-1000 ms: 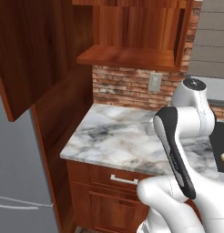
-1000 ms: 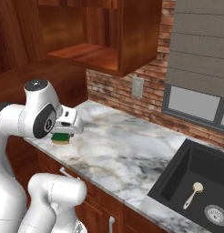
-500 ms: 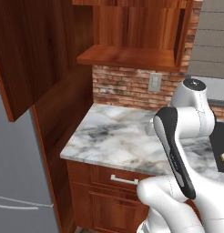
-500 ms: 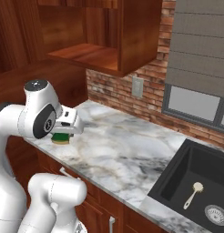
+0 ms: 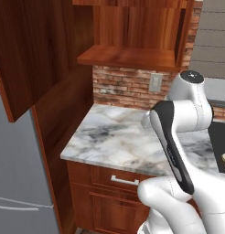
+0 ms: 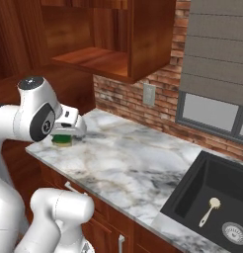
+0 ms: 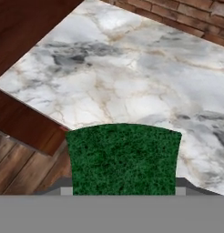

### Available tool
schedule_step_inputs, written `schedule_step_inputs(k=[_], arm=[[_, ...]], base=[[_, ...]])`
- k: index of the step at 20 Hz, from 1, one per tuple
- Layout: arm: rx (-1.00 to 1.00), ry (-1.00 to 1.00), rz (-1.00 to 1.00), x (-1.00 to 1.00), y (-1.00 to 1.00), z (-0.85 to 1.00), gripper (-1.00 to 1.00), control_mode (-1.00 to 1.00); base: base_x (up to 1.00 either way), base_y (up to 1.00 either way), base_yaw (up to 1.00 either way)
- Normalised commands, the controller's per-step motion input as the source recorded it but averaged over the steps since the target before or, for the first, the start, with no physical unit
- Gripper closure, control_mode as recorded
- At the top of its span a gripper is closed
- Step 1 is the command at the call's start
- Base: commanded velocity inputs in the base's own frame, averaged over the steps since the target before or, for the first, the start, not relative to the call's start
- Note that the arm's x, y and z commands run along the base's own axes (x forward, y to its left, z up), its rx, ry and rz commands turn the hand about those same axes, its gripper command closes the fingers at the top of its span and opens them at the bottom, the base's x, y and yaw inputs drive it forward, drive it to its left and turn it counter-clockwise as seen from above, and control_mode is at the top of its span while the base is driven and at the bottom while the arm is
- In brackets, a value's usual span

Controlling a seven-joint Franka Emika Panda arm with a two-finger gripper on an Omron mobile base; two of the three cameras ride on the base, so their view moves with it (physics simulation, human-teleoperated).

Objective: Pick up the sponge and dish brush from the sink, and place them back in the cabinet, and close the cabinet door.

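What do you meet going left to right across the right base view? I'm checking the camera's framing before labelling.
Robot arm's white shoulder → gripper holding the sponge → cabinet with its wooden shelf → wall outlet → dish brush in the sink → silver drain.

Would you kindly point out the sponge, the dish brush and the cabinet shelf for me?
sponge [image 7: 123, 159], hand view: middle of its green face, between the gripper's fingers.
dish brush [image 6: 209, 210], right base view: on its handle, lying in the sink.
cabinet shelf [image 5: 128, 57], left base view: bare top of the wooden board.
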Motion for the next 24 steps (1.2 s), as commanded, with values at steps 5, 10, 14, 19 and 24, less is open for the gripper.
schedule_step_inputs(k=[5, 10, 14, 19, 24], arm=[[0.00, -0.06, 0.00, 0.19, 0.19, 0.44, 1.00, -1.00], [0.00, -0.09, 0.00, 0.20, 0.16, 0.35, 1.00, -1.00], [0.00, -0.10, 0.00, 0.26, 0.14, 0.32, 1.00, -1.00], [0.00, -0.11, 0.00, 0.34, 0.19, 0.28, 1.00, -1.00], [0.00, -0.13, 0.00, 0.44, 0.09, 0.26, 1.00, -1.00]], base=[[0.00, 0.00, 0.00], [0.00, 0.00, 0.00], [0.00, 0.00, 0.00], [0.00, 0.00, 0.00], [0.00, 0.00, 0.00]])
